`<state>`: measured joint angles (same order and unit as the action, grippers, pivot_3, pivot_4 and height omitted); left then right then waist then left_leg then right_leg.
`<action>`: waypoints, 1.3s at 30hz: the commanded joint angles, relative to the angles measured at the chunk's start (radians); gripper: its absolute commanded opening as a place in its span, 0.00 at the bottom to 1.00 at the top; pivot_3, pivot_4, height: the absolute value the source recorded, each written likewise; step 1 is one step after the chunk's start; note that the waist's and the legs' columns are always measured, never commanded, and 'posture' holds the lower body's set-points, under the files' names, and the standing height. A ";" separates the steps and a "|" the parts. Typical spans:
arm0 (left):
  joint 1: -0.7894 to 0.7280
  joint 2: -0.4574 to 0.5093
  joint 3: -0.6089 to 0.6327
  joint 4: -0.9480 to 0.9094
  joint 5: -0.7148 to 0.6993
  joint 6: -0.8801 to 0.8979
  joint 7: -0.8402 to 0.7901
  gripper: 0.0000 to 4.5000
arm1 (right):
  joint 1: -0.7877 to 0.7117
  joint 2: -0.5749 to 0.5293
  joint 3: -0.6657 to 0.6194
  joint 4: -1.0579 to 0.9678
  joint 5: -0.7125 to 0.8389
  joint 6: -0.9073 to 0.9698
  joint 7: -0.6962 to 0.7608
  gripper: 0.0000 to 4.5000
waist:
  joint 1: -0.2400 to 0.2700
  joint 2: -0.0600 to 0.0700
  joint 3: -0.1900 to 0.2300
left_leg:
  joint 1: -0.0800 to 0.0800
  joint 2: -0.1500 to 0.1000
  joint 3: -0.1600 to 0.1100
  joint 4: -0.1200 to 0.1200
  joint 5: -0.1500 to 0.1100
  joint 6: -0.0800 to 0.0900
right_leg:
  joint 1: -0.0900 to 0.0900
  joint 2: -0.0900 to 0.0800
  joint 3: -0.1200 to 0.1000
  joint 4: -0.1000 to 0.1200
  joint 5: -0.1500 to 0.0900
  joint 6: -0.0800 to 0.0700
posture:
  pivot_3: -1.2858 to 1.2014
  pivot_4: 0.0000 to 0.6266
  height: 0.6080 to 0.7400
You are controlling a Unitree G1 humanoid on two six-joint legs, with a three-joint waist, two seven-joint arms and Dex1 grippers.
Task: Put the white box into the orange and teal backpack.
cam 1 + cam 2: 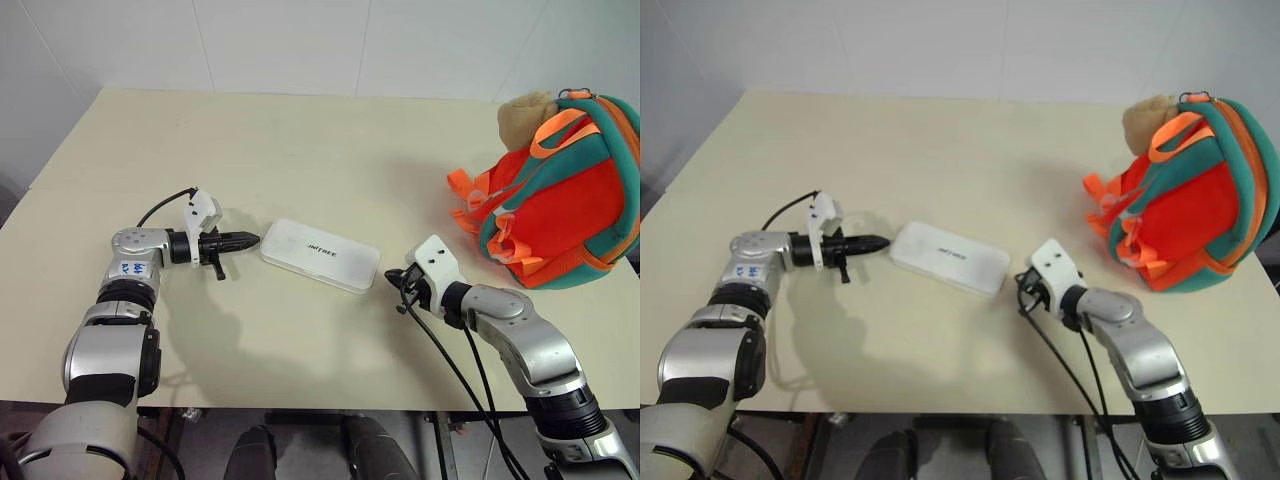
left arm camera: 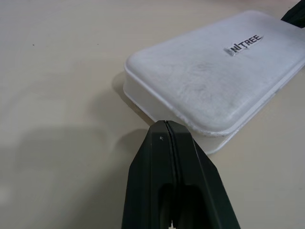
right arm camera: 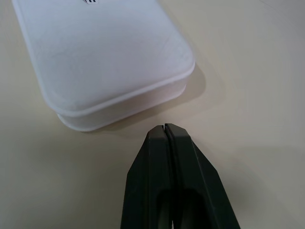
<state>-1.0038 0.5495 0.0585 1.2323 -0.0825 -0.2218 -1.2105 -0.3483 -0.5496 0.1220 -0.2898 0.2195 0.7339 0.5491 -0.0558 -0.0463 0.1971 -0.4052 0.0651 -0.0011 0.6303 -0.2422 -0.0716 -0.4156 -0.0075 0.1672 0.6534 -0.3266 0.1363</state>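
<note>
The white box (image 1: 320, 255) lies flat in the middle of the cream table, dark lettering on its lid. My left gripper (image 1: 252, 240) is shut, its tip pointing at the box's left end from just beside it. At the box's other end, my right gripper (image 1: 392, 277) is also shut, with a small gap to the box. Both wrist views show closed black fingers (image 2: 167, 157) with the box (image 3: 105, 57) just ahead. The orange and teal backpack (image 1: 560, 195) stands at the table's far right, a tan plush toy (image 1: 525, 115) on top.
The cream table (image 1: 330, 150) stretches back to a white wall. Its front edge (image 1: 300, 405) runs just below my arms. Black cables trail from both wrists.
</note>
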 commanded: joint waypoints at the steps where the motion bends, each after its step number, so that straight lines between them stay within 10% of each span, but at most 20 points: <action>1: -0.024 -0.004 0.009 -0.001 0.005 -0.017 0.003 0.00 | -0.024 0.009 0.005 -0.051 0.003 0.001 0.006 0.01 | -0.001 0.000 0.000 | 0.000 0.000 0.000 0.000 0.000 0.000 | 0.000 0.000 0.000 0.000 0.000 0.000 | 0.52 0.24 1.00; 23: 0.032 -0.005 -0.034 -0.142 -0.002 0.090 -0.242 0.00 | -0.076 -0.037 0.049 -0.111 0.041 0.051 0.144 0.01 | -0.001 0.000 0.000 | 0.000 0.000 0.000 -0.001 0.000 0.000 | 0.000 0.000 0.000 -0.001 0.000 0.000 | 0.52 0.24 1.00; 39: 0.331 0.075 -0.106 -0.764 -0.094 0.478 -0.324 0.00 | -0.053 -0.204 0.040 -0.206 0.107 0.133 0.320 0.01 | -0.002 0.000 0.000 | 0.000 0.000 -0.001 0.000 0.000 0.000 | 0.000 0.000 0.000 0.000 0.000 -0.001 | 0.52 0.24 1.00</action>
<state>-0.6835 0.6371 -0.0199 0.5468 -0.1342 0.2251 -1.5002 -0.3878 -0.7569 0.1522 -0.4268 0.2792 0.8789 0.8318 -0.0579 -0.0462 0.1971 -0.4053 0.0653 -0.0021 0.6303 -0.2422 -0.0715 -0.4153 -0.0077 0.1672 0.6533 -0.3269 0.1357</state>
